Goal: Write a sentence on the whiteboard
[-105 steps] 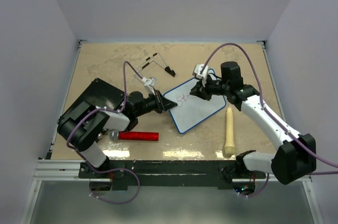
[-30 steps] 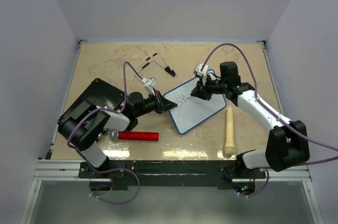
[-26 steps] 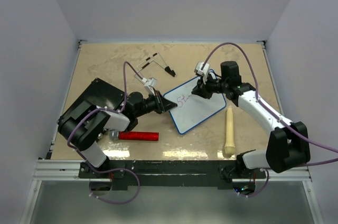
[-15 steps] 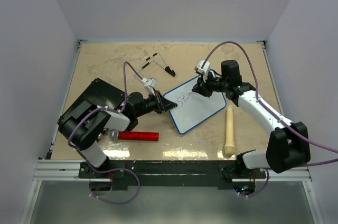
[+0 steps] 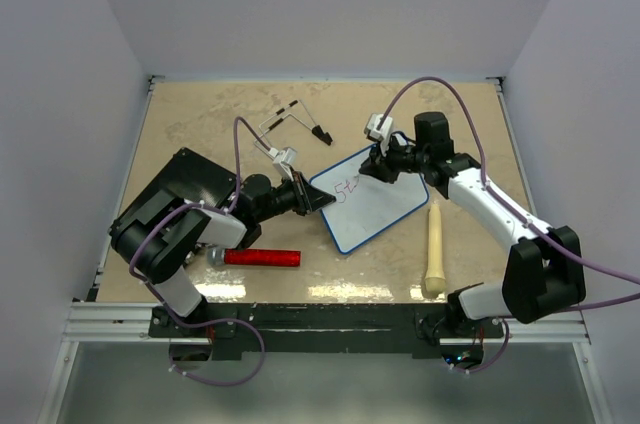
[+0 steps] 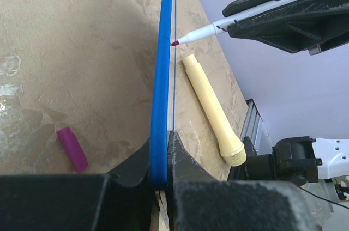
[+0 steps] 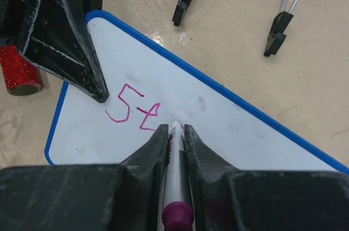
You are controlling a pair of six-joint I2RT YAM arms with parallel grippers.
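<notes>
- Blue-rimmed whiteboard (image 5: 378,206) is held skewed above mid-table, between the two arms. Its left corner is clamped in the left gripper (image 5: 318,200), jaws pinched on the rim.
- Purple-pink sentence (image 7: 133,112): only "St" is legible, at the board's left end, just beside the left gripper's finger.
- Right gripper (image 7: 174,133) is clenched around a marker (image 6: 218,26). The tip sits at the board face, right of the letters; contact cannot be confirmed.
- Pink cap (image 6: 72,148) lies on the table near the board's edge.
- Cream wooden pestle (image 5: 434,249) lies right of the board, apart from it.
- Red glittery cylinder (image 5: 262,257) and black slab (image 5: 180,189) lie to the left; wire stand (image 5: 295,122) lies beyond.
</notes>
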